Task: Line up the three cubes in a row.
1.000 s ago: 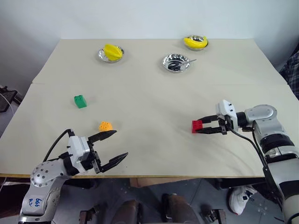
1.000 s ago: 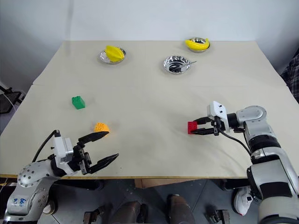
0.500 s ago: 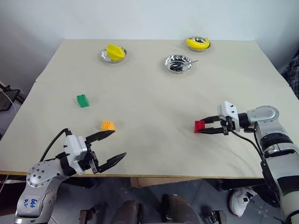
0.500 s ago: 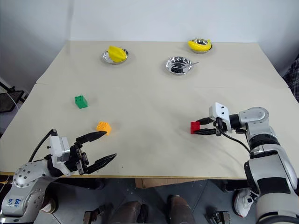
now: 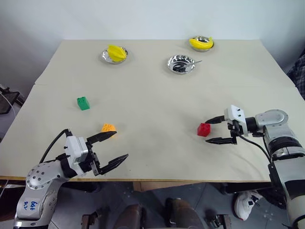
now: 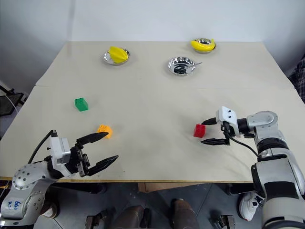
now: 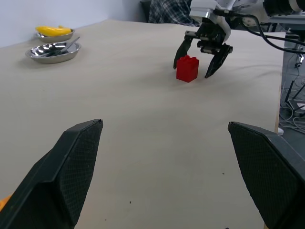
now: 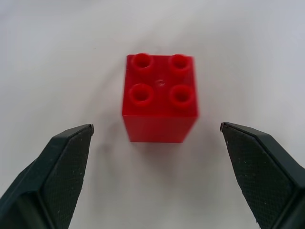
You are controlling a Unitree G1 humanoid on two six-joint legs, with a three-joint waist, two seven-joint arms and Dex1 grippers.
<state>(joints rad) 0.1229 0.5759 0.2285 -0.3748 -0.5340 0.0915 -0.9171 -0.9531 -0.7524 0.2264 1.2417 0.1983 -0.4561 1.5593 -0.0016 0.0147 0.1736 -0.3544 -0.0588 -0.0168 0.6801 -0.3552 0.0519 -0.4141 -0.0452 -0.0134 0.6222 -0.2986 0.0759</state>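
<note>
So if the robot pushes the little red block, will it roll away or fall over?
Probably not. The red block has flat sides and sits flat on the table, studs up, so it should slide rather than roll. It looks about as wide as tall, so tipping seems unlikely. It looks like hard plastic, probably light, and may skid easily on the smooth top.

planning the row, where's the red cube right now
In the head views the red cube sits on the table's right side, just off the fingertips of the open right end effector, far from the orange cube and green cube.
</note>
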